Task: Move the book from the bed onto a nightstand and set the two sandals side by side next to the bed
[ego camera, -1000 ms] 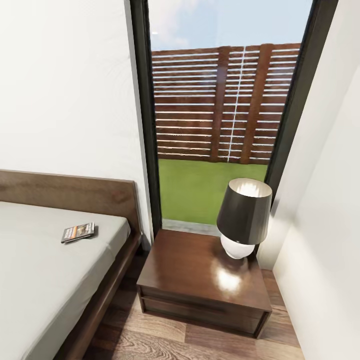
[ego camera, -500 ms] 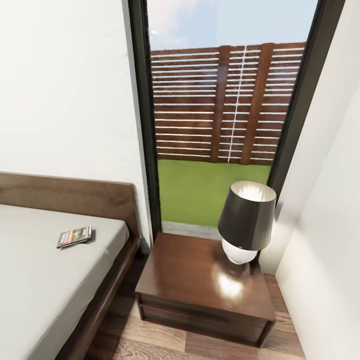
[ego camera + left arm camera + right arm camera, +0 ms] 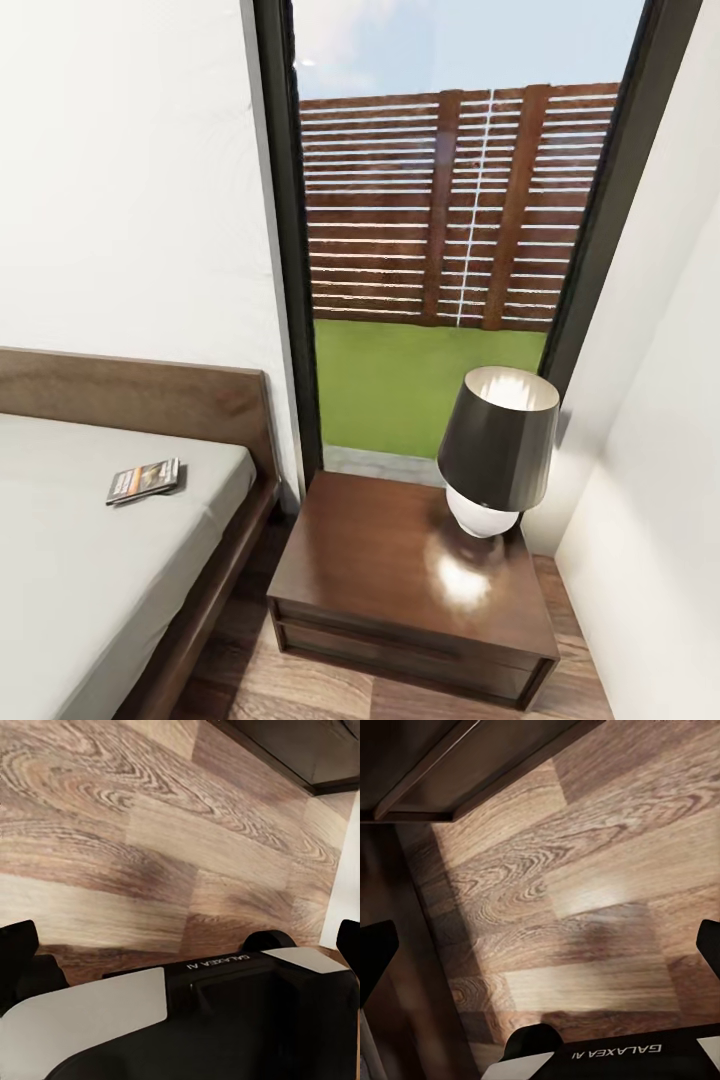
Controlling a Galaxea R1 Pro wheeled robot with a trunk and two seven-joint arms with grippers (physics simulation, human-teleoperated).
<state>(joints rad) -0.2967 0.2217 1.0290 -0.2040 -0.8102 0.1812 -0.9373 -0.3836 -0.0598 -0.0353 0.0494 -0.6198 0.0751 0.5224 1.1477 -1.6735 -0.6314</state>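
Observation:
The book (image 3: pixel 145 481), a thin dark paperback with an orange band, lies flat on the light-grey mattress of the bed (image 3: pixel 60 590), near the dark wooden headboard. Right of the bed stands the glossy reddish-brown nightstand (image 3: pixel 380 560), in front of the tall window. My left gripper (image 3: pixel 180 945) hangs open over bare plank floor, its black fingers (image 3: pixel 16 945) at the edges of the left wrist view. My right gripper (image 3: pixel 540 945) is also open above the floor, with nothing between its fingers (image 3: pixel 375 956). The sandals are out of view.
A lamp (image 3: pixel 497 445) with a dark shade and white base takes up the nightstand's back right corner. A white wall (image 3: pixel 650 480) closes in on the right. A dark wooden edge (image 3: pixel 442 765) runs along the floor in the right wrist view.
The whole head view has shifted a little, so the camera has moved. The book, bed and nightstand have not moved themselves.

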